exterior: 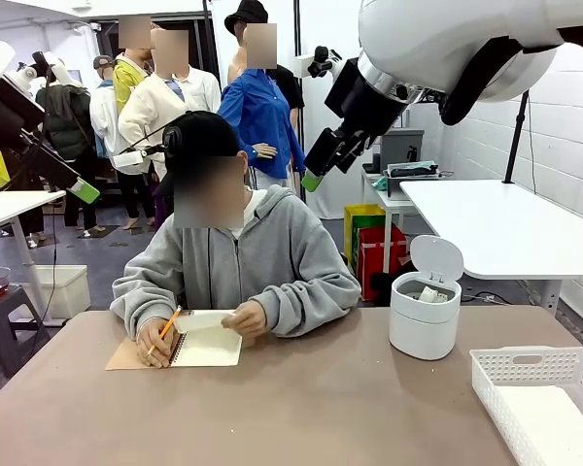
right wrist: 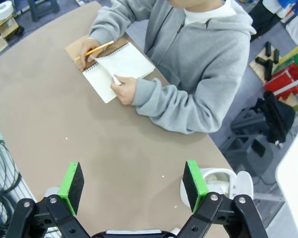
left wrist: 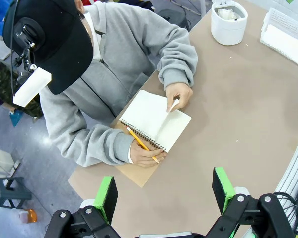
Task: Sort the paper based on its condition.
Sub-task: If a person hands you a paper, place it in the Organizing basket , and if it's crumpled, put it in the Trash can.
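I am holding my left gripper (left wrist: 165, 193) and my right gripper (right wrist: 133, 186) wide open and empty, both hovering high above the table (exterior: 321, 408). Crumpled paper (exterior: 430, 293) is sitting inside the small white bin (exterior: 425, 335) near the white basket (exterior: 525, 369). Across from me, the person is writing in a notebook (exterior: 209, 347) with a pencil (exterior: 165, 330).

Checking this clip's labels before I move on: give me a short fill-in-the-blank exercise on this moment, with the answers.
1. The person writes in the notebook with a ___.
2. The white bin, its lid up, holds crumpled ___.
3. The left gripper and the right gripper are both ___, holding nothing.
Missing words: pencil; paper; open.
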Action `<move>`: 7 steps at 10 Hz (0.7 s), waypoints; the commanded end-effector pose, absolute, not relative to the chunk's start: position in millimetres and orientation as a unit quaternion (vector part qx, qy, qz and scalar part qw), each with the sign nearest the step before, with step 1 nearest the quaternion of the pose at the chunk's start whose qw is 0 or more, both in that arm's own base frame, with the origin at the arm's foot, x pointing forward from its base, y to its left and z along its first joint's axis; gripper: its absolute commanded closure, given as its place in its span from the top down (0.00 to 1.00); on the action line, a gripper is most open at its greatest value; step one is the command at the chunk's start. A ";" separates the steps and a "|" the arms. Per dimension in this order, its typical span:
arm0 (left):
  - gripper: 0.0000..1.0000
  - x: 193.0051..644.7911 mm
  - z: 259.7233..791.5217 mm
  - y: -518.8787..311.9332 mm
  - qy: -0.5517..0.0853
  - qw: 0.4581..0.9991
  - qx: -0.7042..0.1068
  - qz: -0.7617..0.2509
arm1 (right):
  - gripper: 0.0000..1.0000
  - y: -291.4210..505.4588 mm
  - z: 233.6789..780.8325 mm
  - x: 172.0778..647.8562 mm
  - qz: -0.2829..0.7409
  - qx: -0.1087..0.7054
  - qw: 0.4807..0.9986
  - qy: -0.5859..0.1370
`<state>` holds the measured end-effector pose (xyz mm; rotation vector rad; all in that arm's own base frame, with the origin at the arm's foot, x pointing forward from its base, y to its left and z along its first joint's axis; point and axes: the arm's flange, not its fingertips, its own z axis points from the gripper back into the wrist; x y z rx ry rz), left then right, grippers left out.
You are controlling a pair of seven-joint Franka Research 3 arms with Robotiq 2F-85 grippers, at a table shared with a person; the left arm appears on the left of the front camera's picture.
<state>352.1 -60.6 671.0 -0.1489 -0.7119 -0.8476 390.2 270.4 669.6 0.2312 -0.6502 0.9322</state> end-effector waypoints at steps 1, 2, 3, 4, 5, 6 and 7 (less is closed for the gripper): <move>1.00 352.7 671.0 -60.4 -0.343 0.847 -0.070 -0.400 | 1.00 270.4 670.2 389.6 0.437 0.115 0.838 -0.307; 1.00 352.7 671.0 -60.4 -0.343 0.847 -0.070 -0.400 | 1.00 270.4 670.2 389.6 0.437 0.115 0.838 -0.307; 1.00 352.7 671.0 -60.4 -0.343 0.847 -0.070 -0.400 | 1.00 270.4 670.2 389.6 0.437 0.115 0.838 -0.307; 1.00 352.7 671.0 -60.4 -0.343 0.847 -0.070 -0.400 | 1.00 270.4 670.2 389.6 0.437 0.115 0.838 -0.307; 1.00 352.7 671.0 -60.4 -0.343 0.847 -0.070 -0.400 | 1.00 270.4 670.2 389.6 0.437 0.115 0.838 -0.307; 1.00 352.7 671.0 -60.4 -0.343 0.847 -0.070 -0.400 | 1.00 270.4 670.2 389.6 0.437 0.115 0.838 -0.307; 1.00 352.7 671.0 -60.4 -0.343 0.847 -0.070 -0.400 | 1.00 270.4 670.2 389.6 0.437 0.115 0.838 -0.307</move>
